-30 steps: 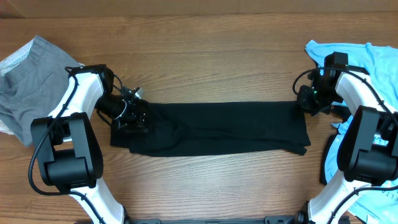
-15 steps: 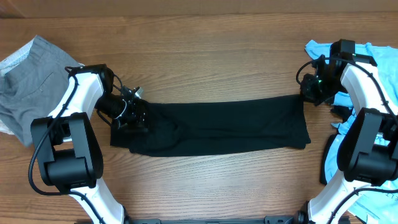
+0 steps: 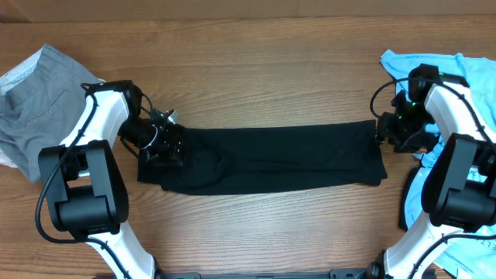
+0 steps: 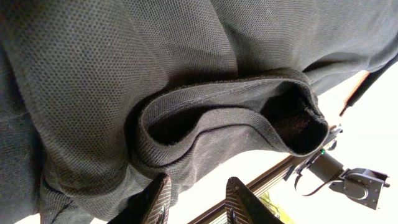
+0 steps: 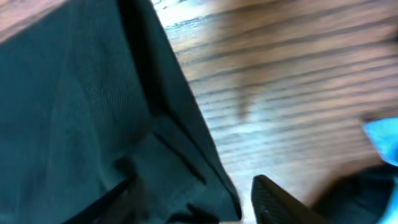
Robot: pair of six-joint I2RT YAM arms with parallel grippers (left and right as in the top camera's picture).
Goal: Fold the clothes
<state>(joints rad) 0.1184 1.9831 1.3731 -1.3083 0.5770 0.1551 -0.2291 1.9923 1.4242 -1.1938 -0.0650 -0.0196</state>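
**Black garment stretched between two end effectors**

We see the left end effector (image 3: 166, 144) on the left end of the black garment (image 3: 271, 159). Its fingers (image 4: 155, 200) are narrowly parted against a bunched fold; we cannot tell whether they grip it. The right end effector (image 5: 199, 194) is spread wide, with the garment's right corner lying between its fingers, unclamped. The garment lies mid-bench (image 3: 248, 70), its long axis parallel to the near edge and its ends pointing to the left and right edges. We note a grey garment (image 3: 39, 101) at the left edge and a light-blue garment (image 3: 474, 71) at the right.

Black garment (image 3: 271, 159) folded lengthwise, long flat strip, left end bunched.
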